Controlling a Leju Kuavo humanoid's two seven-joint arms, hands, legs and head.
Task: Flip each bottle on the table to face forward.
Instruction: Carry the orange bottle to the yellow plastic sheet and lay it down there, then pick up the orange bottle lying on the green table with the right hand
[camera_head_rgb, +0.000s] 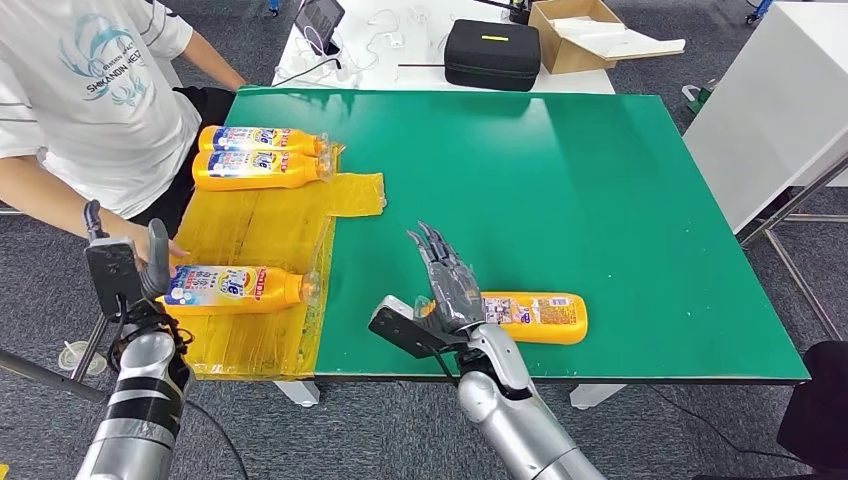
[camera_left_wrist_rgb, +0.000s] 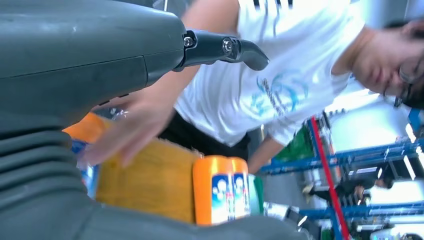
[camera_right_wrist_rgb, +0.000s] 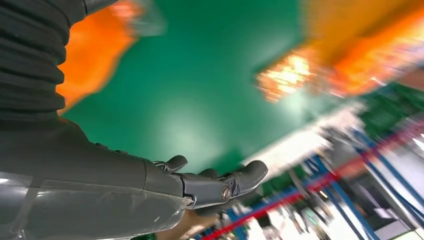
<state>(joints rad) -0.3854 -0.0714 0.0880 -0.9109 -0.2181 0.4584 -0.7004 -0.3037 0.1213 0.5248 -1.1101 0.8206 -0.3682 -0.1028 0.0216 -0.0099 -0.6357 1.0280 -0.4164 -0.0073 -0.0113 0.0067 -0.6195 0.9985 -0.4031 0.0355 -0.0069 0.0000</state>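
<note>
Right hand (camera_head_rgb: 452, 290): raised over the near part of the green table (camera_head_rgb: 560, 180), fingers straight and spread, pointing away from the robot, holding nothing. Just beside it, toward the near edge, one orange bottle (camera_head_rgb: 535, 317) lies on its side on bare green, part hidden behind the wrist.

Left hand (camera_head_rgb: 130, 268): at the table's near left corner, fingers upright, raised beside the base end of a second lying bottle (camera_head_rgb: 238, 288), holding nothing. A person's hand (camera_left_wrist_rgb: 127, 127) rests at that same end.

Bottle count: four, all lying flat. Three sit on the yellow sheet (camera_head_rgb: 270, 230) along the left side, two of them (camera_head_rgb: 262, 157) side by side at the far left corner.

Open room: the whole right and far half of the green surface. The person in a white shirt (camera_head_rgb: 95, 90) stands at the left edge.
</note>
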